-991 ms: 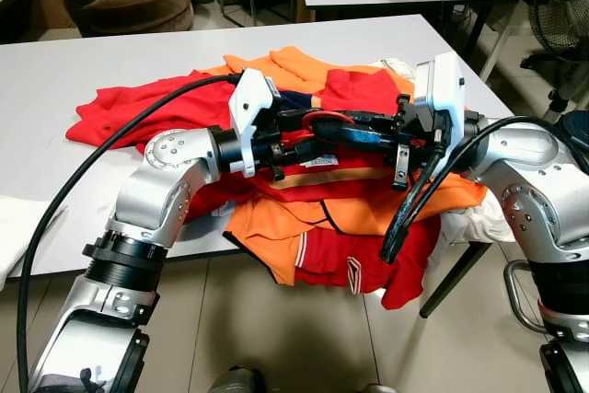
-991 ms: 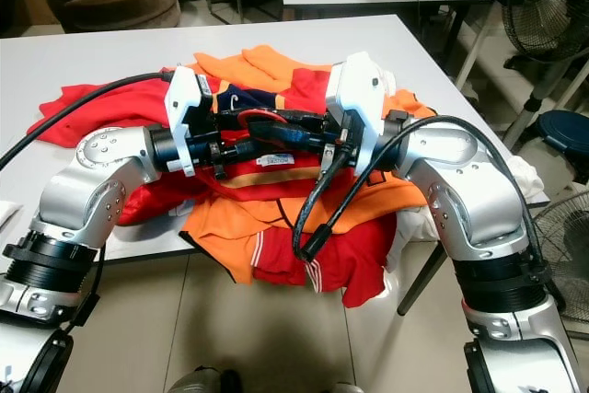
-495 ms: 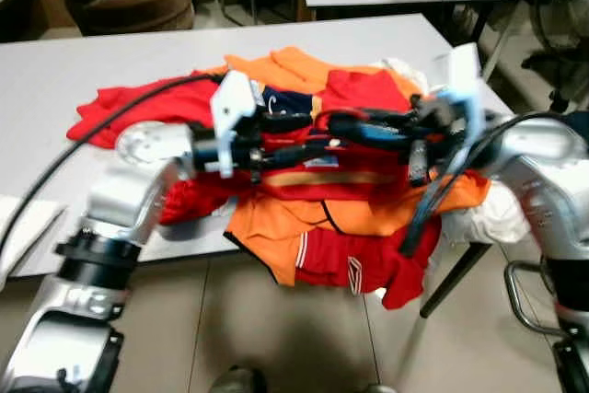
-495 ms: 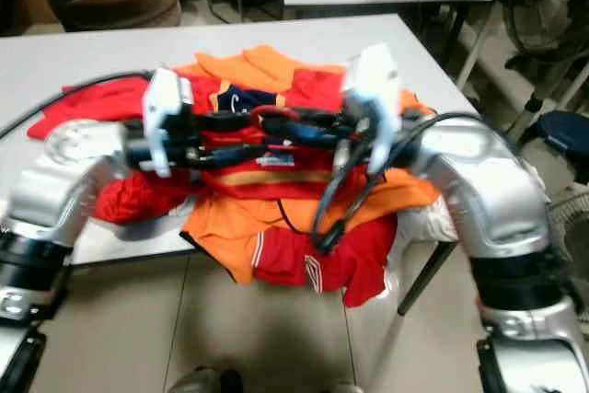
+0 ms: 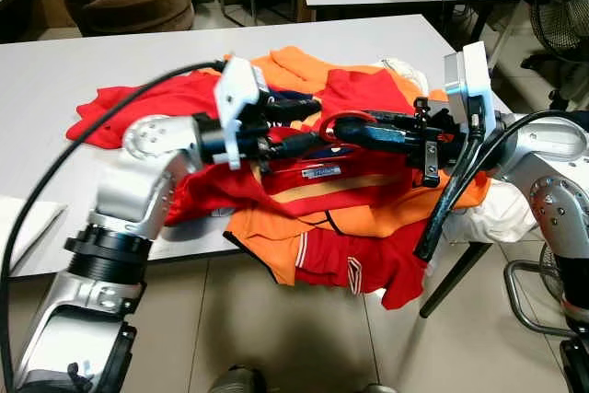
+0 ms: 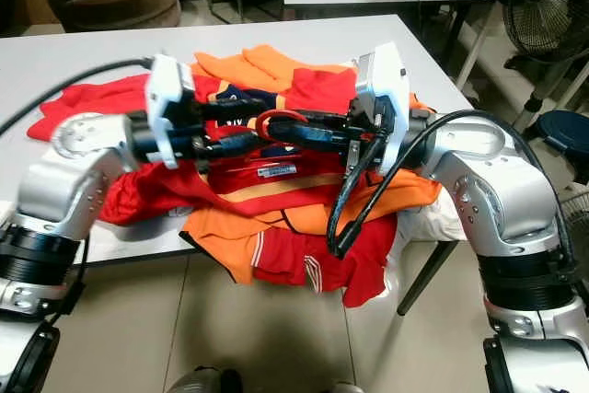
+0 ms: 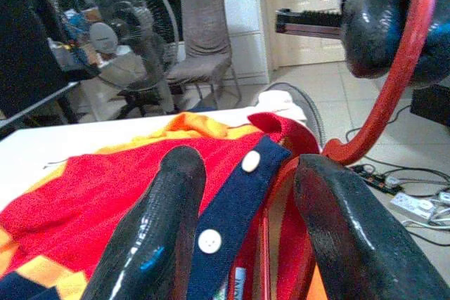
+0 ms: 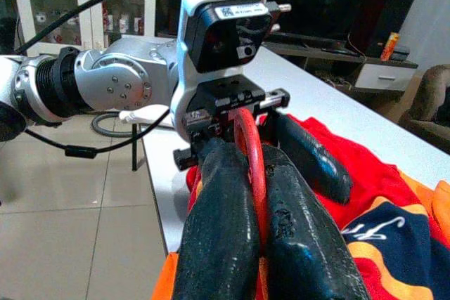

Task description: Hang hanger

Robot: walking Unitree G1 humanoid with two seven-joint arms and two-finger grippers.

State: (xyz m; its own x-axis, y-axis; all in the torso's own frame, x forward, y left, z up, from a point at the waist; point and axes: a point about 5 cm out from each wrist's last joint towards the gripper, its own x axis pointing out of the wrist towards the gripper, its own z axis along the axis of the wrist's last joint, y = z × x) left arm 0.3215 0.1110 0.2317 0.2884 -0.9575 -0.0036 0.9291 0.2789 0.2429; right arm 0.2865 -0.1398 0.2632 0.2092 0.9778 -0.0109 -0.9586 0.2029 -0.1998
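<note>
Both arms have barely shifted; right pincer (image 8: 256,226) pinches red hanger (image 5: 345,123), hook toward spread left pincer (image 7: 239,244); hanger body hidden by shirt (image 5: 331,177).

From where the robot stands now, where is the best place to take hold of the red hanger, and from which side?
Probably at its curved hook, from the robot's right: it stands clear above the red shirt, and the right end effector already clamps it there, while the left end effector is open around the collar.

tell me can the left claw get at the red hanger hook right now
Probably yes: the left claw is open with the red hanger hook just beyond its fingertips, though the right claw already pinches that hook.
</note>
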